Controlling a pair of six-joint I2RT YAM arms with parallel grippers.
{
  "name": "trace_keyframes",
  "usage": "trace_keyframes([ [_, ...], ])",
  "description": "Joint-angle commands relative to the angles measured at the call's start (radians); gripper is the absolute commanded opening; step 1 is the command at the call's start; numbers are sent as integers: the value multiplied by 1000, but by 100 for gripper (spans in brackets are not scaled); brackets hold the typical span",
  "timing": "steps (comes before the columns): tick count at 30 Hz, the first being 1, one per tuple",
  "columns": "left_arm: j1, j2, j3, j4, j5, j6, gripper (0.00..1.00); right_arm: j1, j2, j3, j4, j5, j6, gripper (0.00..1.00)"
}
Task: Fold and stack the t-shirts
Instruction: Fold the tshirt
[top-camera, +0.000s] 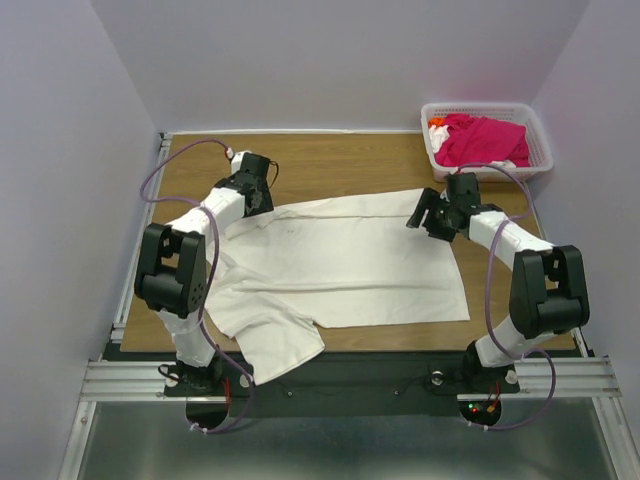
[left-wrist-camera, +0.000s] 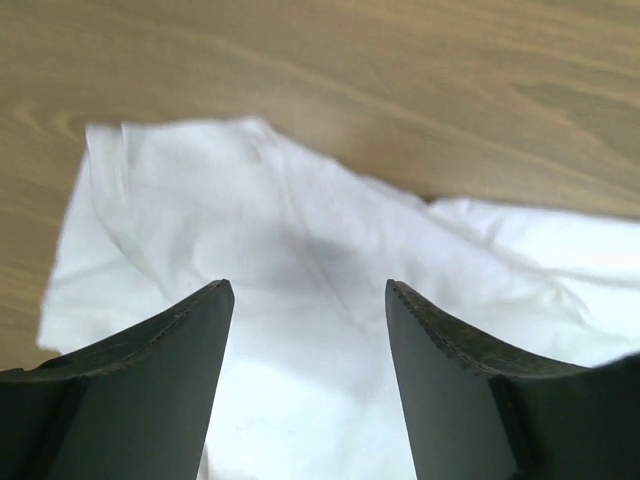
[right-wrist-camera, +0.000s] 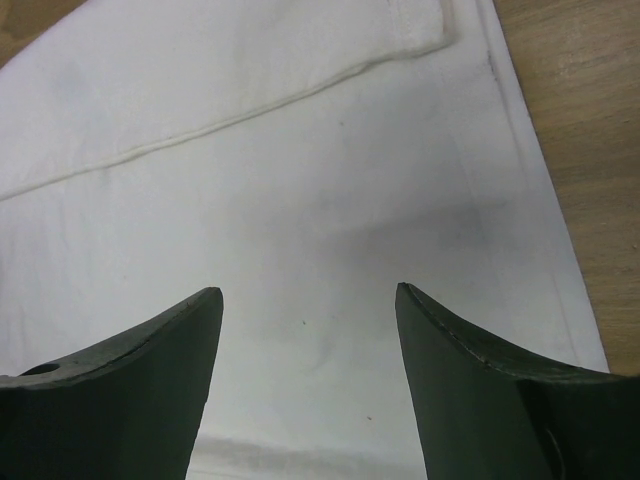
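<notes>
The off-white t-shirt (top-camera: 340, 265) lies spread over the wooden table, one sleeve hanging over the near left edge. The magenta-pink t-shirt (top-camera: 482, 140) lies bunched in the basket at the back right. My left gripper (top-camera: 262, 197) is open and empty above the shirt's far left part, a rumpled sleeve (left-wrist-camera: 200, 210) showing between its fingers (left-wrist-camera: 190, 340). My right gripper (top-camera: 422, 215) is open and empty above the shirt's far right corner, flat cloth and a hem (right-wrist-camera: 300, 95) below its fingers (right-wrist-camera: 450, 350).
A white lattice basket (top-camera: 540, 150) stands at the back right corner. Bare wood (top-camera: 330, 160) runs along the back of the table. A metal rail (top-camera: 350, 380) borders the near edge. Grey walls close in on three sides.
</notes>
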Motion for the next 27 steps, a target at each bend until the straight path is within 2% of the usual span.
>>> trace_keyframes([
  [1, 1, -135, -162, 76, 138, -216, 72, 4, -32, 0, 14, 1, -13, 76],
  [7, 21, -173, -353, 265, 283, -345, 70, 5, -37, -6, 15, -7, -13, 76],
  [27, 61, -72, -308, 386, 319, -364, 55, 4, -67, -37, 12, 7, -29, 76],
])
